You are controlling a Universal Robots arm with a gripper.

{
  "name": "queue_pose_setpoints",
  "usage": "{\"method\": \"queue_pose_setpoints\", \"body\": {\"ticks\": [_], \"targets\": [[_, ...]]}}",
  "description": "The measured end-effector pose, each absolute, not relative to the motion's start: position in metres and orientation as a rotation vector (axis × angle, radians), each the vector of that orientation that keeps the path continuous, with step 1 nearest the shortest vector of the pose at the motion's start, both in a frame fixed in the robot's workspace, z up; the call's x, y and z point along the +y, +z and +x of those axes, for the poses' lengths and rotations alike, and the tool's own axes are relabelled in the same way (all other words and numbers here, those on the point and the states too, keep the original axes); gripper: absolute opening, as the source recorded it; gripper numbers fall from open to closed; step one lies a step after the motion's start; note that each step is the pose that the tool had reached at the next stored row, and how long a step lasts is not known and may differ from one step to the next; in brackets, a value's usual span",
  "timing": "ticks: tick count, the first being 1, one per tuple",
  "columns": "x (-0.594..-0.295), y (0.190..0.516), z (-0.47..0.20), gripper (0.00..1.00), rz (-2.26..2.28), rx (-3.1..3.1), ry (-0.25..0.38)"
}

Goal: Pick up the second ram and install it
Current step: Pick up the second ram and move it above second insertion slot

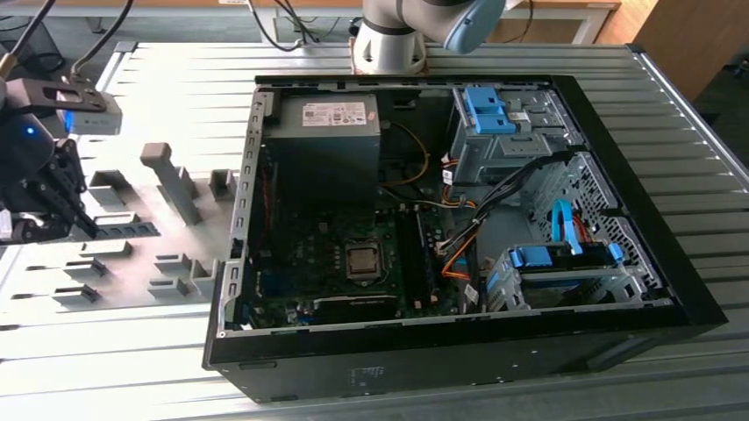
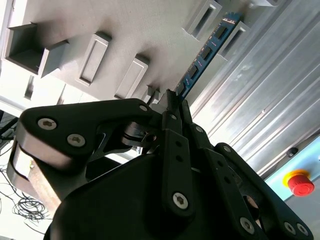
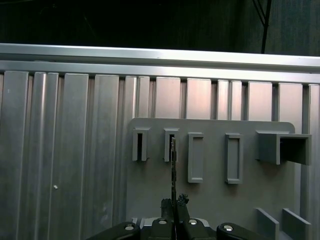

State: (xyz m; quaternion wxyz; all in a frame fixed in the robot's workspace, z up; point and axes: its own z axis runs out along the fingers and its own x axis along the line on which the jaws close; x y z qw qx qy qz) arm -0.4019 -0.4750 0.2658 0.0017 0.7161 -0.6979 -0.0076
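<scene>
Gripper [image 2: 172, 98] | pinched on end of second ram [image 2: 204, 56], beside holder blocks [image 2: 93, 60] | risk: stick could be tilted or dropped if gripped off-centre.

table [image 1: 105, 368]: ribbed bare metal, bright, throwing glare
holder blocks [image 3: 195, 157]: grey plastic, matt, smooth
end effector [image 2: 172, 102]: black, matt, shiny metal screws
second ram [image 2: 206, 51]: blue-green board, dark chips, faint sheen
computer case [image 1: 468, 368]: black, matt

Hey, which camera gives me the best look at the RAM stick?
The second wrist view: the second ram shows its blue face and dark chips, running out from the jaws. The first wrist view sees it edge-on; the exterior view shows it as a small dark strip.
</scene>
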Motion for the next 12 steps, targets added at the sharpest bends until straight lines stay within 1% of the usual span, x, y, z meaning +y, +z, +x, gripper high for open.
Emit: {"method": "queue_pose_setpoints", "body": {"ticks": [12], "targets": [[-0.4750,0.2690,-0.4019,0.14,2.247,-2.190,-0.024]]}}
